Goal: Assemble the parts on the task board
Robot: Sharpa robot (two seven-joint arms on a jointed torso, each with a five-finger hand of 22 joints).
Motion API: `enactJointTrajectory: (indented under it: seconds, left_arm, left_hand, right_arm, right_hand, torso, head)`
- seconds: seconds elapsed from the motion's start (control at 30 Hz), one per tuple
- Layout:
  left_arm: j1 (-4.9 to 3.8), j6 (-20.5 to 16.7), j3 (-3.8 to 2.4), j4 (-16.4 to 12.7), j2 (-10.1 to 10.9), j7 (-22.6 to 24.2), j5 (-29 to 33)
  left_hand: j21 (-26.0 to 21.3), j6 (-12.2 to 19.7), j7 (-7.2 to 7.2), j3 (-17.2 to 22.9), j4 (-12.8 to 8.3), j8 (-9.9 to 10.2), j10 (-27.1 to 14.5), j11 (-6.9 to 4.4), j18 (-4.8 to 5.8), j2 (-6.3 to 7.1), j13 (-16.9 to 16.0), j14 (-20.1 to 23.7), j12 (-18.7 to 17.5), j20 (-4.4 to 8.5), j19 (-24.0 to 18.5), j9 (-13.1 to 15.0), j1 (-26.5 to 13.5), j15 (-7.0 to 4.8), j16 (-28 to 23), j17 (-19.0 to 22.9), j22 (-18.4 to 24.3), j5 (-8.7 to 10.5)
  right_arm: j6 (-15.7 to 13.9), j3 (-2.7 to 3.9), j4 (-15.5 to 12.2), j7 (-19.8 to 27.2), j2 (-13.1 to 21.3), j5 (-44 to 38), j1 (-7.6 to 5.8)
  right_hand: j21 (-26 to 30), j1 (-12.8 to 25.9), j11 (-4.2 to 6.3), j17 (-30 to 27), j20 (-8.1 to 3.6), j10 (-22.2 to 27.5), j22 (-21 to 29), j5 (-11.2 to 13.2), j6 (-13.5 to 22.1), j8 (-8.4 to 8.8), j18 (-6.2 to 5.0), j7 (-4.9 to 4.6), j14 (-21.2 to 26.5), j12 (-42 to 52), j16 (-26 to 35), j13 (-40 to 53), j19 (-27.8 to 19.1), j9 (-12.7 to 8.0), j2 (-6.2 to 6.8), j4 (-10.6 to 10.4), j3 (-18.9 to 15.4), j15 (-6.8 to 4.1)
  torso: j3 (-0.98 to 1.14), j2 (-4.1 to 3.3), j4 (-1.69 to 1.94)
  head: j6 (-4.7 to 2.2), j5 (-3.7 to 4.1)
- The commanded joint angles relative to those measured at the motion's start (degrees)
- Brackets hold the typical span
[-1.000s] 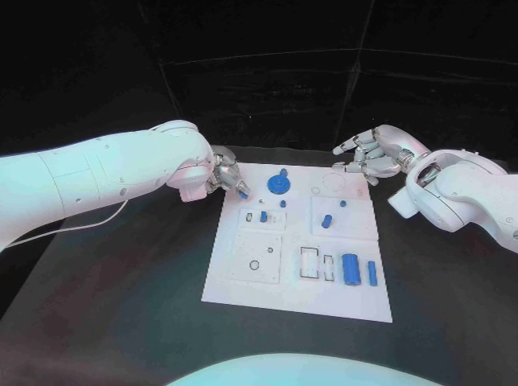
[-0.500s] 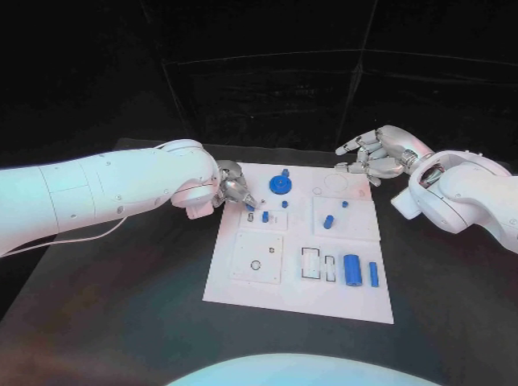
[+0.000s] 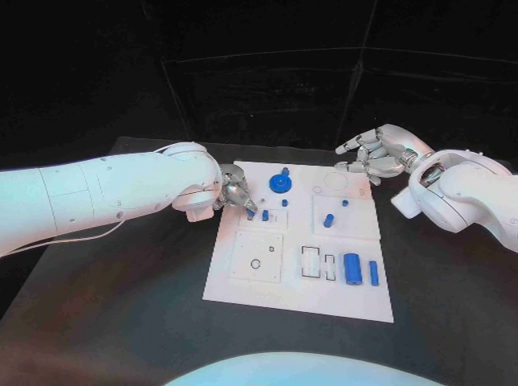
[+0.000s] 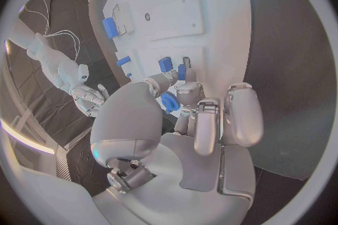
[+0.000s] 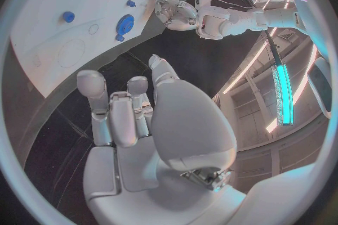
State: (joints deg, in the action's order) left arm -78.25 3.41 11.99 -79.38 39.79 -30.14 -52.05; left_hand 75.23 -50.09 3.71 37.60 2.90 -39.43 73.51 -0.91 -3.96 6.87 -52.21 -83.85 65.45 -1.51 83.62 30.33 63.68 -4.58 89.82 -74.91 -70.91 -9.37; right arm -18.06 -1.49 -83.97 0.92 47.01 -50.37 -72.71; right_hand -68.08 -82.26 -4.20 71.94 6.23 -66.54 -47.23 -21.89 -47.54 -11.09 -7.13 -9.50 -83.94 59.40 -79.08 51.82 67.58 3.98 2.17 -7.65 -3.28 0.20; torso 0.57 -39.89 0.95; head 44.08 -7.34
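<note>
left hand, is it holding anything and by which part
The left hand pinches a small blue part between its fingers over the task board; which end it grips cannot be told. The right hand holds nothing.

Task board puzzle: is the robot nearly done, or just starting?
Early on, it seems. A blue round disc and a few small blue pegs already stand on the task board. The left hand pinches a small blue part over the board. The large blue cylinder lies loose; the right hand waits, holding nothing.

Matt white task board point(image 3: 277, 281); glossy blue, seemingly plastic parts point(image 3: 351, 268).
</note>
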Motion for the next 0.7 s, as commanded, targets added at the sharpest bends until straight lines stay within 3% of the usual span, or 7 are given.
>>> enactJointTrajectory:
  seconds: [0.03,0.7]
  left_arm:
    - [-0.04,2.1,-0.02,-0.2,0.0,-0.5,-1.8]
    - [0.07,4.1,0.02,-0.1,0.1,-1.8,-3.2]
  left_hand:
    - [-0.1,-0.2,-0.54,8.5,-8.3,-0.5,0.5,-0.39,-0.30,-0.01,-0.5,-6.1,0.1,0.05,0.2,0.0,-0.2,-0.15,0.2,-15.1,-0.2,-0.56]
    - [0.0,-0.3,-0.58,8.7,-8.5,-0.6,0.7,-0.43,-0.28,0.16,-0.7,-6.1,0.3,0.07,0.2,0.0,-0.3,-0.18,0.2,-15.1,-0.2,-0.87]
  right_arm:
    - [0.1,0.04,0.0,0.8,0.0,-0.1,-0.11]
    - [0.1,0.04,-0.1,0.9,0.0,-0.1,-0.11]
  right_hand:
    - [0.2,0.1,-0.10,0.1,-0.25,-0.1,-0.1,-0.4,0.2,-0.24,-0.74,-0.04,-2.1,0.4,0.2,0.1,0.0,-0.1,-0.42,-0.3,0.0,-0.38]
    - [0.2,0.1,-0.10,0.1,-0.25,-0.1,-0.1,-0.4,0.2,-0.25,-0.74,-0.04,-2.1,0.4,0.2,0.1,0.0,-0.1,-0.42,-0.3,0.0,-0.38]
  torso:
    - [0.00,0.02,-0.02]
    - [0.06,0.04,0.04]
  head:
    - [0.07,-0.04]
    - [0.08,0.01]
